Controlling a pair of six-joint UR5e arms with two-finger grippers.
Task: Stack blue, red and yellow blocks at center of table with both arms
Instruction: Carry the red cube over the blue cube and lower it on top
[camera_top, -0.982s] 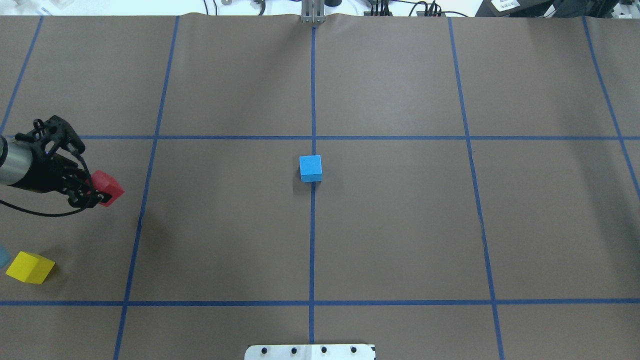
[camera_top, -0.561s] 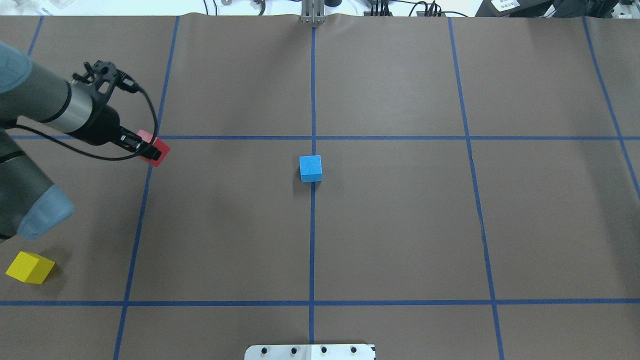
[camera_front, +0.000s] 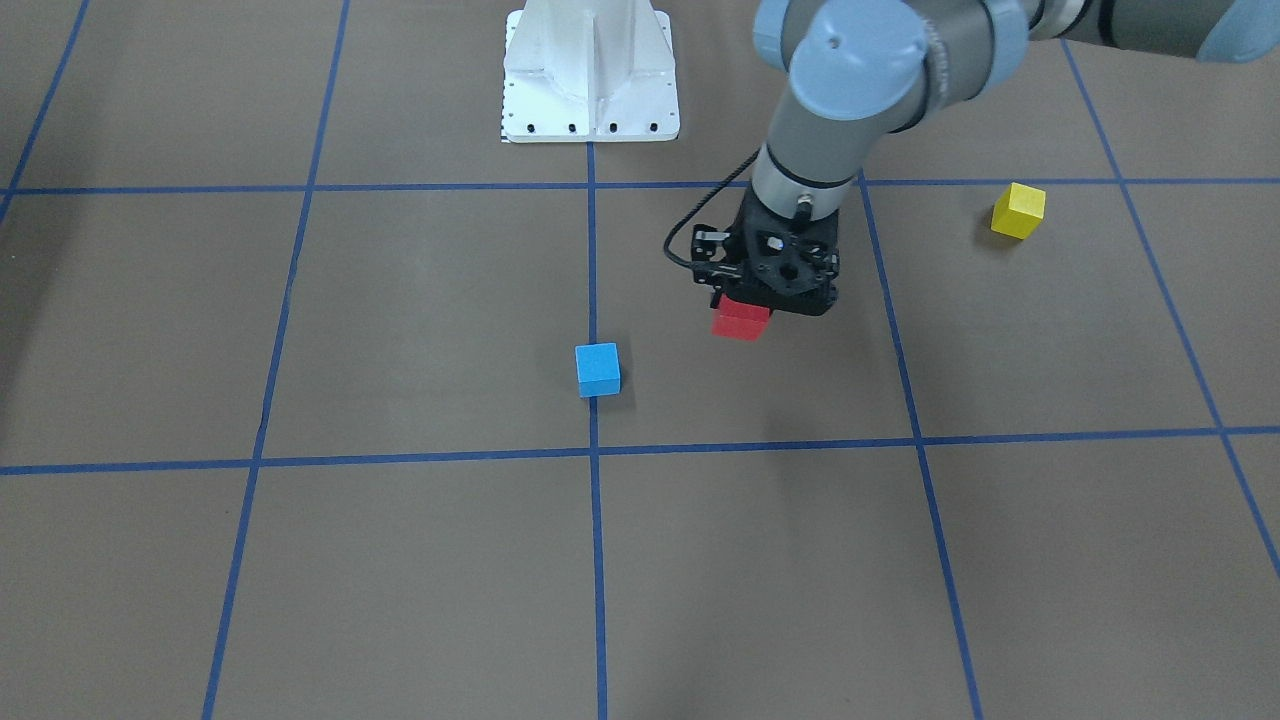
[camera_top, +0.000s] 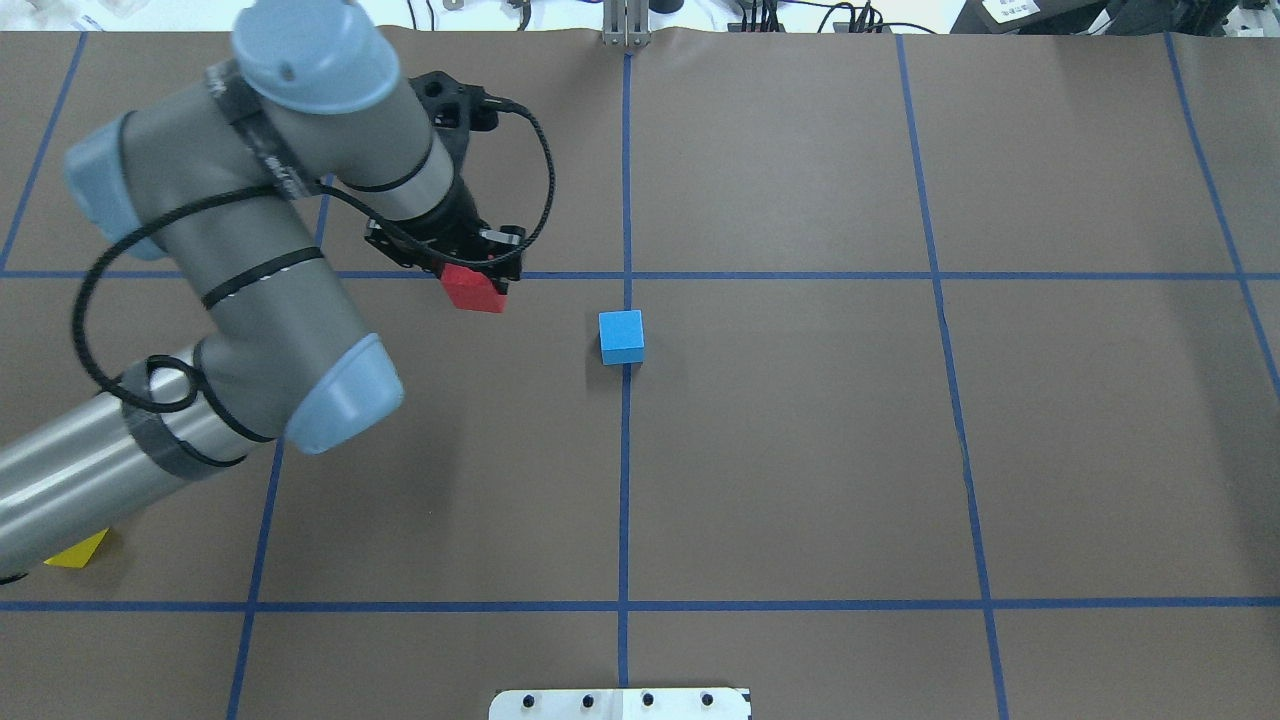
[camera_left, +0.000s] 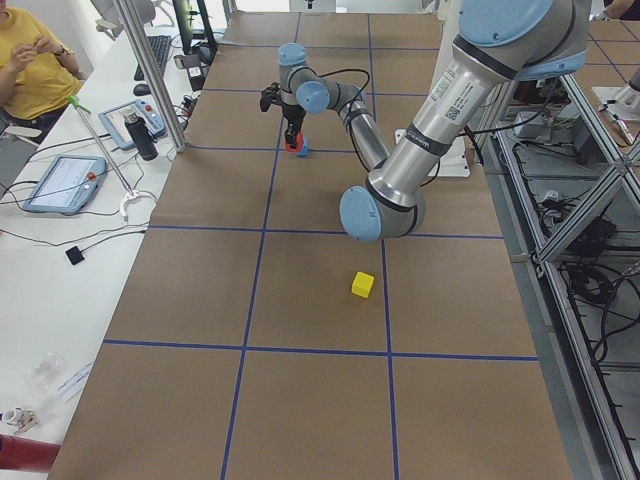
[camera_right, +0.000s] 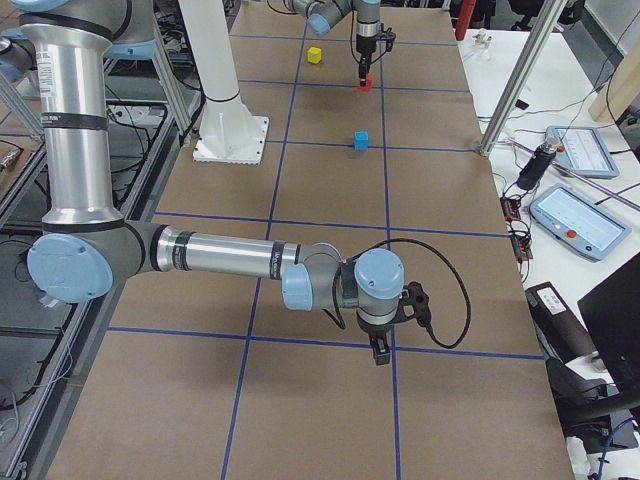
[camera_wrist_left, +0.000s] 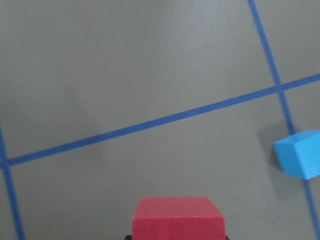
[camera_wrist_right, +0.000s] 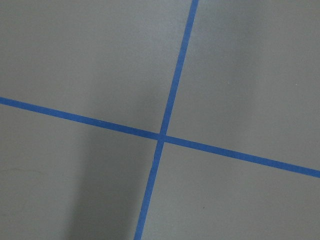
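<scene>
Misalignment worries me — the left gripper (camera_top: 468, 266), jaws clamped on the red block (camera_top: 476, 291), hangs upper left of the blue block (camera_top: 621, 336) at frame centre; a skewed release could topple it. How the right gripper (camera_right: 381, 350) stands, I cannot tell.

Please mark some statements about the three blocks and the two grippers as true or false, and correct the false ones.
1. The left gripper holds the red block. True.
2. The red block sits on top of the blue block. False: it is held off to one side of the blue block, which has nothing on it.
3. The yellow block lies on the table, apart from the blue block. True.
4. The right gripper holds the yellow block. False: the yellow block lies free on the table, far from the right gripper at the other end.
</scene>
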